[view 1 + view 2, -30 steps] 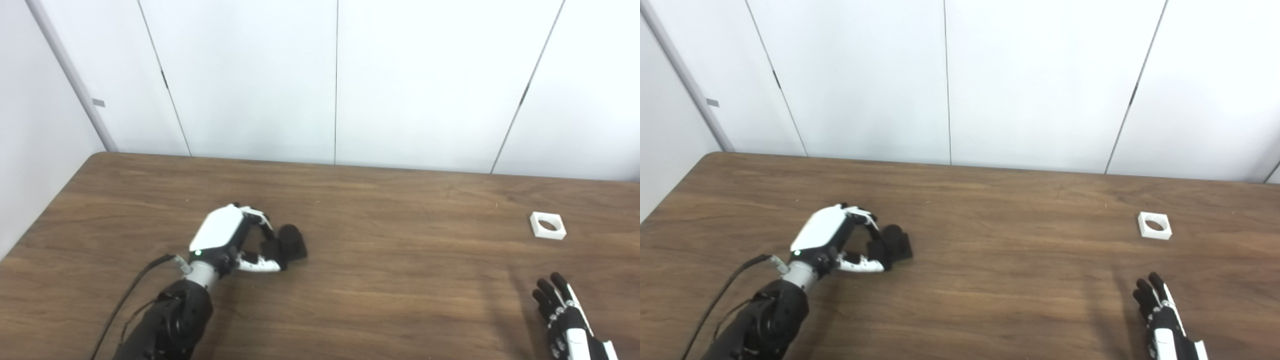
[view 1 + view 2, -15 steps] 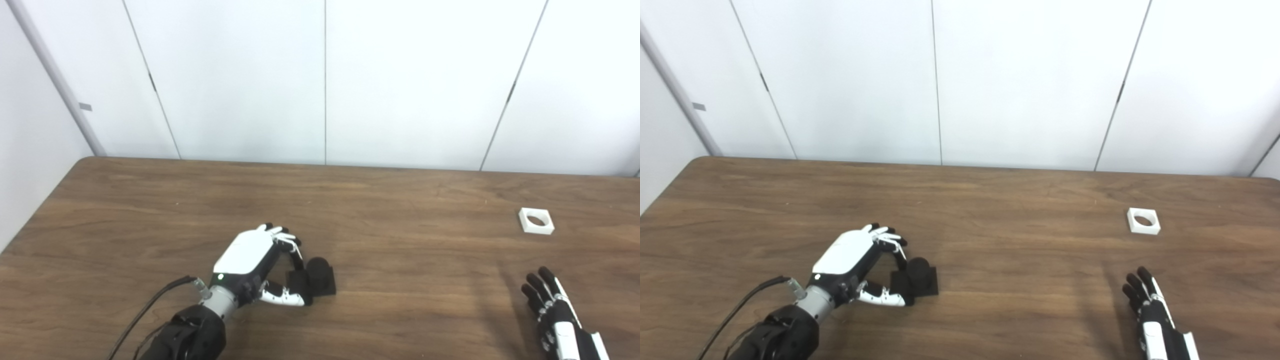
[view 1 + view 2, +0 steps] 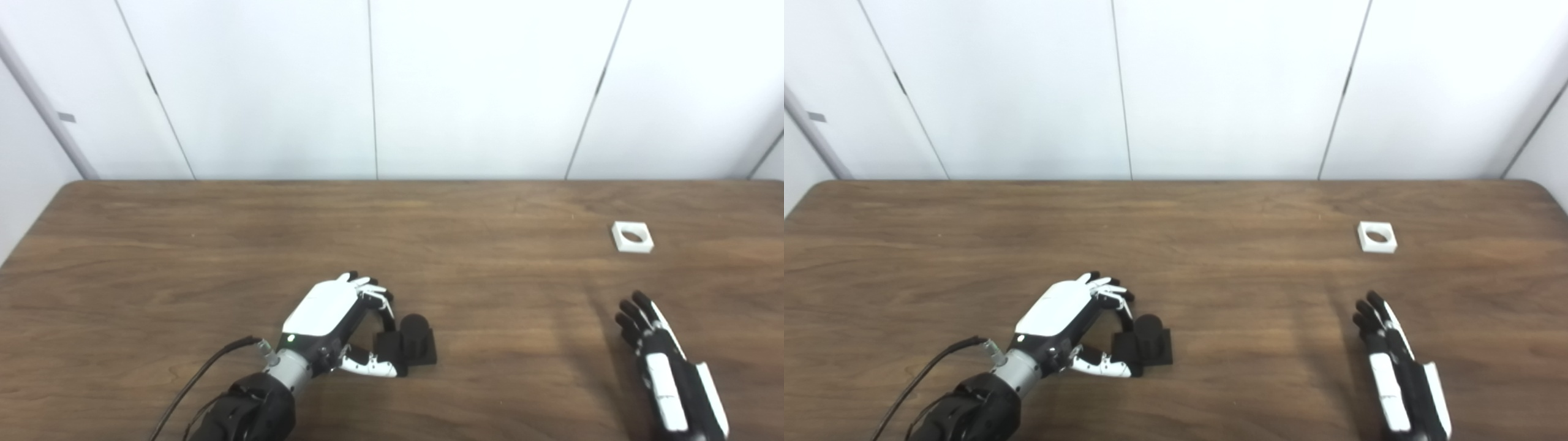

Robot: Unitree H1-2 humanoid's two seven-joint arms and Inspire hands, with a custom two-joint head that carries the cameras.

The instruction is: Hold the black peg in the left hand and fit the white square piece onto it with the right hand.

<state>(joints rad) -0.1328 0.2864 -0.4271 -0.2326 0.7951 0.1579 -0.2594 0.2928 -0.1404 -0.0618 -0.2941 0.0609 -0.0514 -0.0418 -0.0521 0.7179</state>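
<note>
A wooden table (image 3: 184, 245) with a dark brown grain fills the lower part of both views, and behind its far edge stands a white panelled wall (image 3: 478, 86) with thin dark seams. On the table there are two loose things in all: one black peg and one white square piece. Two hands are in view, one at each side.

At the near left, a black arm with a thin black cable (image 3: 196, 380) along it comes in from the bottom edge and ends in the left hand (image 3: 327, 318), which has a white back and black and white fingers. The hand lies low over the table, its fingers curled to the right. The fingers (image 3: 378, 300) and the thumb close on the left side of the black peg (image 3: 411, 346), pinching it between them. The peg is a short round stub standing upright on a flat square base, and the base appears to rest on the table, near the middle and toward the near edge.

Well to the right and farther back lies the white square piece (image 3: 633, 236), flat on the wood, with a round hole through its middle. Nothing touches it.

At the near right, the right hand (image 3: 664, 361) comes in from the bottom edge, palm turned inward. Its fingers (image 3: 637, 312) are stretched out straight and close side by side, pointing toward the far side, and they hold nothing. This hand sits nearer than the white square piece and well apart from it.
</note>
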